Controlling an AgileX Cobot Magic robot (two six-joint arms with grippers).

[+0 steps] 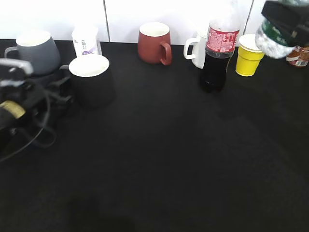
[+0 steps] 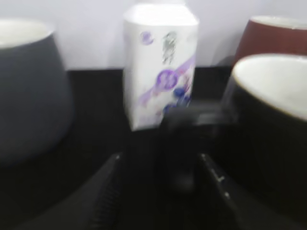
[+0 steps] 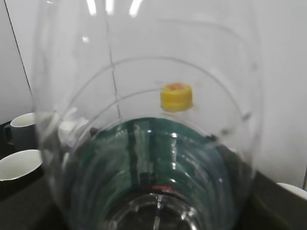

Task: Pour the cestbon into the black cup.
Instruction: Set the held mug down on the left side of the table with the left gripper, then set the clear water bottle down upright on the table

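The cestbon (image 1: pixel 271 41), a clear bottle with a green label, hangs tilted in the air at the far right, held by my right gripper (image 1: pixel 287 19). In the right wrist view the cestbon (image 3: pixel 153 143) fills the frame and hides the fingers. The black cup (image 1: pixel 91 82) stands upright at the left, white inside. My left gripper (image 1: pixel 53 89) sits just left of it. In the left wrist view my left gripper (image 2: pixel 160 167) is open, with the dark handle (image 2: pixel 178 143) of the black cup (image 2: pixel 268 124) between its fingers.
Along the back wall stand a grey mug (image 1: pixel 36 50), a white carton with purple print (image 1: pixel 86 41), a red-brown mug (image 1: pixel 153 43), a white mug (image 1: pixel 195 50), a dark cola bottle (image 1: pixel 219 48) and a yellow cup (image 1: pixel 248 55).
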